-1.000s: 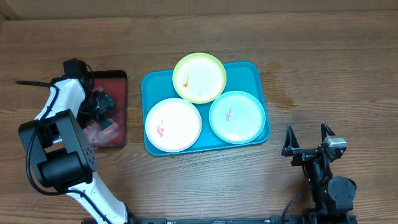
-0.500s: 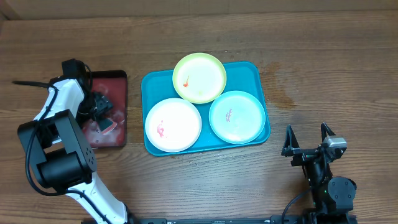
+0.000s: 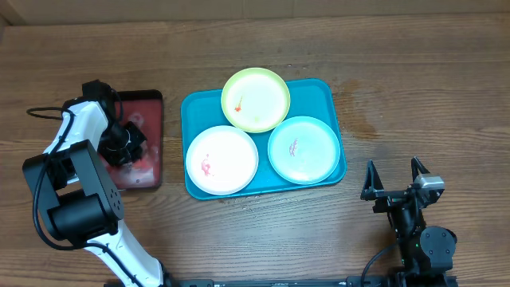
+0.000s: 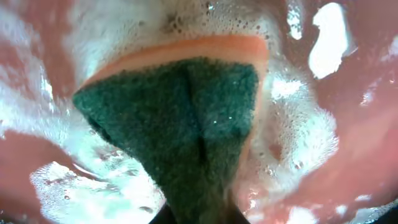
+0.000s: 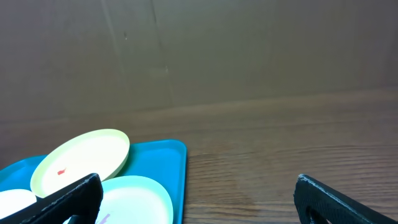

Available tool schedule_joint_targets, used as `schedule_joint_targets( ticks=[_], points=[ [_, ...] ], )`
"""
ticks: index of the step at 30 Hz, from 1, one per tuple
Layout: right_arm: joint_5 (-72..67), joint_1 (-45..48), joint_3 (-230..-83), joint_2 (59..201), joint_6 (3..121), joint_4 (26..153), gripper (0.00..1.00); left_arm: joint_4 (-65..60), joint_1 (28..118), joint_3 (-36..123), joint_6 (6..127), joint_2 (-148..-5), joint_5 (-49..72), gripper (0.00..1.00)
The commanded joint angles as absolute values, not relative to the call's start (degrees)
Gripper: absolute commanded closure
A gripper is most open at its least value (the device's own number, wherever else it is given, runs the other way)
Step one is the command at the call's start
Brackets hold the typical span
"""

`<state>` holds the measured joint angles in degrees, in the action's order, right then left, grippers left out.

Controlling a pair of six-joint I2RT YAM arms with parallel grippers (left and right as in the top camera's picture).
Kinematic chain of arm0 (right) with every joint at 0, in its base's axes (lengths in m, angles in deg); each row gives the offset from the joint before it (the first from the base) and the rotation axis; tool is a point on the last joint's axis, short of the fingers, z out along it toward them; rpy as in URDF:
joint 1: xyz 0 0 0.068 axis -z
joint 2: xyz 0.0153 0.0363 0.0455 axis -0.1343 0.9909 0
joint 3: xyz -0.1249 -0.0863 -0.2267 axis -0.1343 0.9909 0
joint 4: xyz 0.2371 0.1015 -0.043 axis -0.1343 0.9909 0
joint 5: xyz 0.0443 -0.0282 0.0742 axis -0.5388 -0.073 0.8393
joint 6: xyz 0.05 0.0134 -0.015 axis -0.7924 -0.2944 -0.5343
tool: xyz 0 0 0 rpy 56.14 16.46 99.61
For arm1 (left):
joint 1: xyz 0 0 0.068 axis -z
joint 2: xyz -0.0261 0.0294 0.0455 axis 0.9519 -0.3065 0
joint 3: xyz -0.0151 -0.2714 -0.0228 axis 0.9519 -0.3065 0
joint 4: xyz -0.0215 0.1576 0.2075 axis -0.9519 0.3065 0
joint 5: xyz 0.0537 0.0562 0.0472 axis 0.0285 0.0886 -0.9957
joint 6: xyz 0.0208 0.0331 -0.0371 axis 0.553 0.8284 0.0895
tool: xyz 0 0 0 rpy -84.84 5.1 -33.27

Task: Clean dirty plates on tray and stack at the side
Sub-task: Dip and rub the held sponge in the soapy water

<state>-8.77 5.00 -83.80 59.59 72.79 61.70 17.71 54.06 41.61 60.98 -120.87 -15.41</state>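
Soft, even light throughout; the left wrist view is blurred, its foam point(image 4: 298, 143) glaring.

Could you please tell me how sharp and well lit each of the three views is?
Overhead: evenly lit and sharp, the teal tray crisp-edged. Left wrist: so close that the green sponge fills the middle of the frame, foam blurred, wet patches glaring white. Right wrist: dim but clear, the right hand only dark fingers at the bottom corners.

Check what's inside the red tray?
Soapy foam and a green-faced sponge, pinched by the left gripper. The red tray floor beneath them is hidden; the arm covers part of it from overhead.
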Motion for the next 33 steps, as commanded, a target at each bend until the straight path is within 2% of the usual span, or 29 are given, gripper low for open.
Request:
schedule_joint_targets(
  ticks=[1,2,3,4,14,15,16,19,21,22,27,33],
  points=[
    [-9.4,4.8,-83.2,59.3,73.0,61.3,0.0,17.0,54.2,41.1,60.8,-121.8,-17.7,0.91],
    [-9.4,4.8,-83.2,59.3,73.0,61.3,0.0,16.7,54.2,41.1,60.8,-121.8,-18.5,0.66],
    [-9.4,4.8,-83.2,59.3,73.0,61.3,0.0,16.3,54.2,41.1,60.8,-121.8,-19.4,0.13],
    [-9.4,4.8,-83.2,59.3,73.0,61.3,0.0,15.8,54.2,41.1,60.8,-121.8,-20.0,0.0],
    [-9.4,4.8,-83.2,59.3,73.0,61.3,0.0,13.8,54.2,41.1,60.8,-121.8,-25.6,0.0],
    [-9.4,4.8,-83.2,59.3,73.0,61.3,0.0,13.8,54.2,41.1,60.8,-121.8,-25.6,0.06],
    [-9.4,4.8,-83.2,59.3,73.0,61.3,0.0,13.8,54.2,41.1,60.8,-121.8,-25.4,0.18],
    [-9.4,4.8,-83.2,59.3,73.0,61.3,0.0,13.8,54.2,41.1,60.8,-121.8,-25.4,0.38],
    [-9.4,4.8,-83.2,59.3,73.0,61.3,0.0,13.8,54.2,41.2,61.2,-121.8,-25.5,0.73],
    [-9.4,4.8,-83.2,59.3,73.0,61.3,0.0,13.8,54.2,41.4,61.7,-121.8,-25.5,0.94],
    [-9.4,4.8,-83.2,59.3,73.0,61.3,0.0,18.2,54.2,46.1,62.2,-121.5,-25.4,0.96],
    [-9.4,4.8,-83.2,59.3,73.0,61.3,0.0,31.7,54.2,62.1,63.6,-119.9,-25.3,0.96]
  ],
)
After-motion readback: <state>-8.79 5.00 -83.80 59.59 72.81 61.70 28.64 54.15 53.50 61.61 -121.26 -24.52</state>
